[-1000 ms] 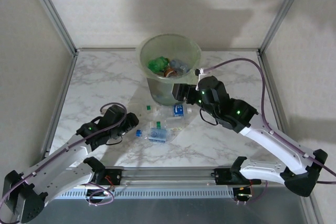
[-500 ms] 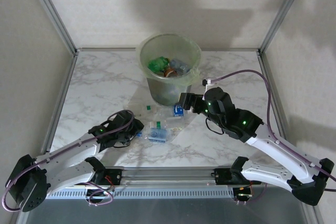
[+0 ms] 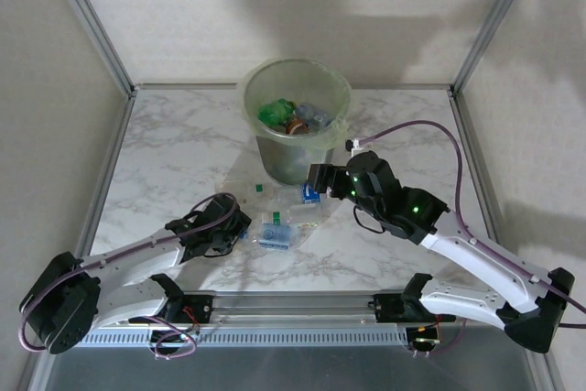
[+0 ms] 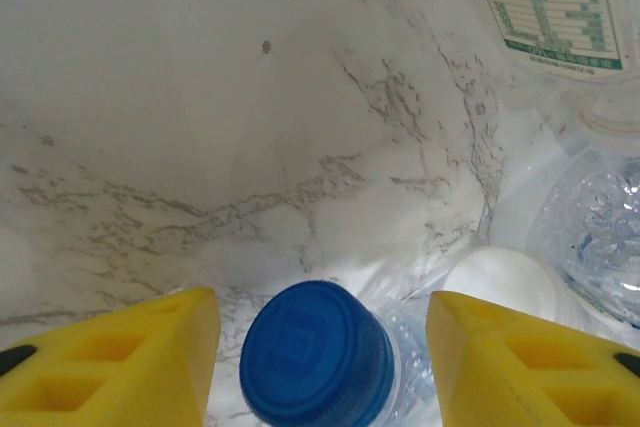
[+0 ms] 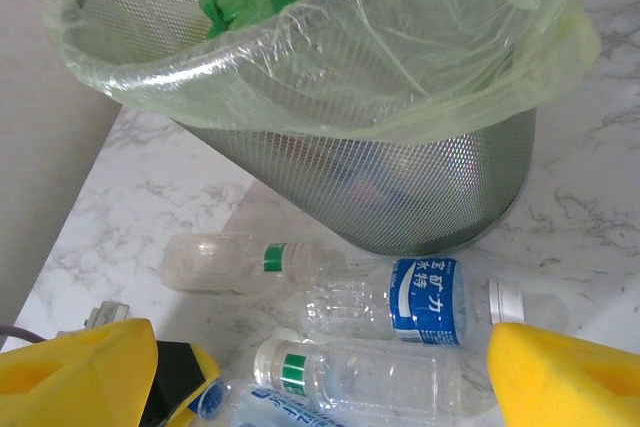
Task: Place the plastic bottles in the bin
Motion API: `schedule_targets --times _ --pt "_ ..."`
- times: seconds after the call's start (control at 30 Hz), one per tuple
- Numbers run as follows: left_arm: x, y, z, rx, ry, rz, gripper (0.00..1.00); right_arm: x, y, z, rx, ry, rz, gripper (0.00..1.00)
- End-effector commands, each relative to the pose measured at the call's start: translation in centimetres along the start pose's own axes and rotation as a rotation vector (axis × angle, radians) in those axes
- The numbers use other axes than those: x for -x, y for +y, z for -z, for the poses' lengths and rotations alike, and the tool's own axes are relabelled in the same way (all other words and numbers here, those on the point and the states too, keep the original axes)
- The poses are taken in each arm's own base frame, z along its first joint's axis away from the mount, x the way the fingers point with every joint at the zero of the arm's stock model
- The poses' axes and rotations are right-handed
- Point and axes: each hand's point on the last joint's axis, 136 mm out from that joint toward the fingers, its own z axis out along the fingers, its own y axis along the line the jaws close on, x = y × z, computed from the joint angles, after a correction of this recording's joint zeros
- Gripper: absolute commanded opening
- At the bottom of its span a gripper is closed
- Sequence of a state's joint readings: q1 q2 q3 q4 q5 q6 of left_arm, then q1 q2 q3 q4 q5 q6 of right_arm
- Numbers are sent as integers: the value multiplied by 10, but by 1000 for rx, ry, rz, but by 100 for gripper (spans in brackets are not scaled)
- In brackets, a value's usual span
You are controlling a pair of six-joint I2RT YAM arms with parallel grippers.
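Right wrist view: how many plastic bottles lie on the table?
4: a green-banded bottle at left, a blue-labelled bottle right of it, a second green-banded bottle below them, and a fourth bottle cut off at the bottom edge. More may be hidden.

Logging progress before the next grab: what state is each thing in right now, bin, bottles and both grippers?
bin: upright, lined, partly filled.
blue-capped bottle: capped, between left jaws, not gripped.
blue-labelled bottle: lying beside bin.
left gripper: open.
right gripper: open, empty.

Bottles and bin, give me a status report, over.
Left gripper jaws open, straddling a blue-capped bottle, not gripping. Right gripper jaws open above loose bottles beside the bin. Nothing in the way.
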State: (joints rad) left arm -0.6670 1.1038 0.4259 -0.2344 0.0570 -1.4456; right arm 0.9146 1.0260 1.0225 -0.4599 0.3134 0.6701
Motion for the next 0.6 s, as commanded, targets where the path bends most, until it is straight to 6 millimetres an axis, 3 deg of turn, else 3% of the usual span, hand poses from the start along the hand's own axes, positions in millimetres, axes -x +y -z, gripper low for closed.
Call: schedule_targets --times 0.0,0.57 --pt "-2 -3 -4 -19 -2 54 54 5 8 1 17 -10 -4 86" --pt "-5 3 -15 -12 14 49 36 5 10 -5 8 7 -5 86"
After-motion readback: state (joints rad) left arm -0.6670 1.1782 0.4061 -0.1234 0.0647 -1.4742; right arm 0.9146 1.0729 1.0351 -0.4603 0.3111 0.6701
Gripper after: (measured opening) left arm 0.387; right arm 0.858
